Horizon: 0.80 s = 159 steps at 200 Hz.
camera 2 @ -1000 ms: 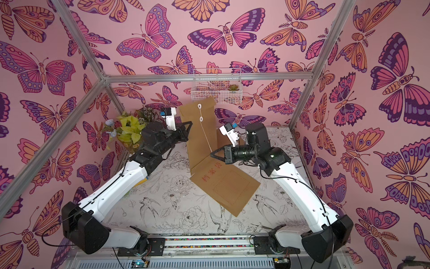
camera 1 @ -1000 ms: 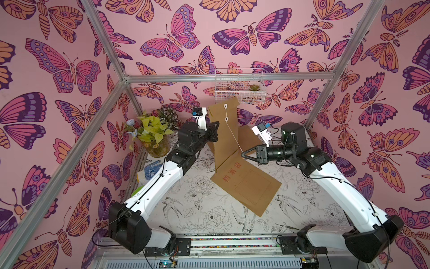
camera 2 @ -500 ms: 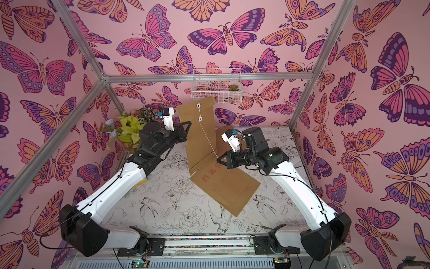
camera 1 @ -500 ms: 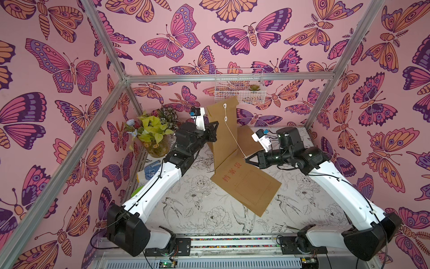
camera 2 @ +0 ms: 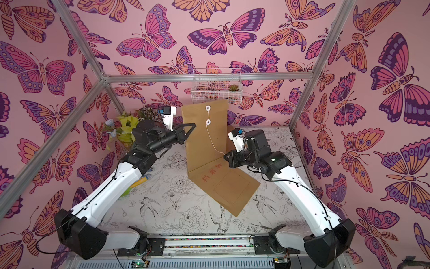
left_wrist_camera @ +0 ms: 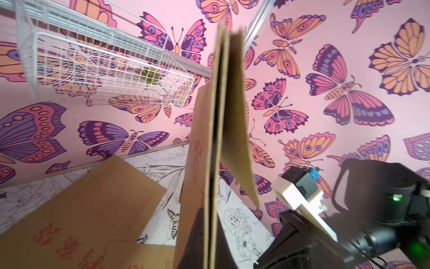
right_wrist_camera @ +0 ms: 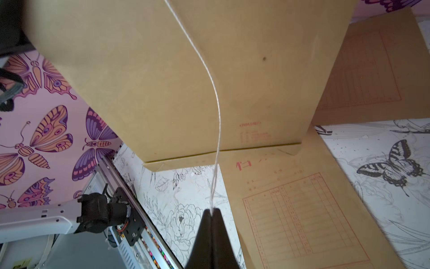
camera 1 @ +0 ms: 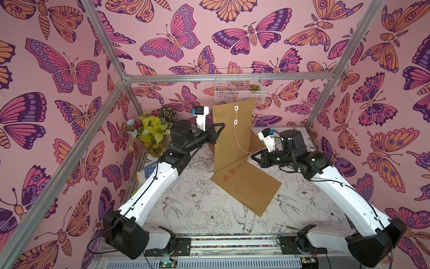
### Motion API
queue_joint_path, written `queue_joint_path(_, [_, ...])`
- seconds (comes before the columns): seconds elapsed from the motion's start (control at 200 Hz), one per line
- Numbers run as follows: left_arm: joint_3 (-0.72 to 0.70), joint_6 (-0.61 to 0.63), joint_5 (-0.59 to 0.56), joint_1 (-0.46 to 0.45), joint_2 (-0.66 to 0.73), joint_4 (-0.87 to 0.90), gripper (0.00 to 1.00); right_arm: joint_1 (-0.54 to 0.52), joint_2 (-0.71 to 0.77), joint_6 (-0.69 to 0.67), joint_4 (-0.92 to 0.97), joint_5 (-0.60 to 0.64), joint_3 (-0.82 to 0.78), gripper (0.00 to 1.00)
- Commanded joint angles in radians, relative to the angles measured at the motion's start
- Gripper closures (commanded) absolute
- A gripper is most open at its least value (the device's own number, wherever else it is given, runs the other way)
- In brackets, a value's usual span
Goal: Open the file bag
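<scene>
Two grips — left gripper [camera 1: 220, 127] steadies the upright brown-paper file bag [camera 1: 229, 144]; right gripper [right_wrist_camera: 212, 211] pinches its white string [right_wrist_camera: 216, 104] to unwind.

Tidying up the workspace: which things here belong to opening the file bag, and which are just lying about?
In use: upright file bag, its string, left hand, right hand.
Lying about: flat red-printed file bag, potted plant, wire basket.

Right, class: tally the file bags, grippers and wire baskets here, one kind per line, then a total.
File bags: 3 (held bag, flat bag, rear bag)
Grippers: 2 (left gripper, right gripper)
Wire baskets: 1
Total: 6
</scene>
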<state>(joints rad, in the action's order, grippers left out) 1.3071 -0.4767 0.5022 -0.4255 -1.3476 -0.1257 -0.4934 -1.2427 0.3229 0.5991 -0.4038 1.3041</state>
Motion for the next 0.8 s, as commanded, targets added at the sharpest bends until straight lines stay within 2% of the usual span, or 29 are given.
queue_joint_path(0.0, [0.033, 0.005, 0.089, 0.005, 0.049, -0.015, 1.00, -0.006, 0.003, 0.037, -0.091, 0.022, -0.019, 1.00])
queue_joint_path(0.23, [0.035, 0.006, 0.084, 0.005, 0.062, -0.014, 1.00, -0.005, -0.054, 0.024, 0.002, 0.100, 0.006, 1.00])
queue_joint_path(0.601, [0.044, 0.014, 0.089, 0.007, 0.065, -0.007, 1.00, 0.014, -0.060, 0.002, 0.106, 0.249, -0.003, 1.00])
queue_joint_path(0.776, [0.043, 0.026, 0.094, 0.007, 0.065, -0.005, 1.00, 0.035, -0.065, 0.002, 0.115, 0.261, -0.019, 1.00])
queue_joint_path(0.791, [0.043, 0.026, 0.094, 0.007, 0.096, -0.005, 1.00, 0.037, -0.067, 0.003, 0.116, 0.260, -0.019, 1.00])
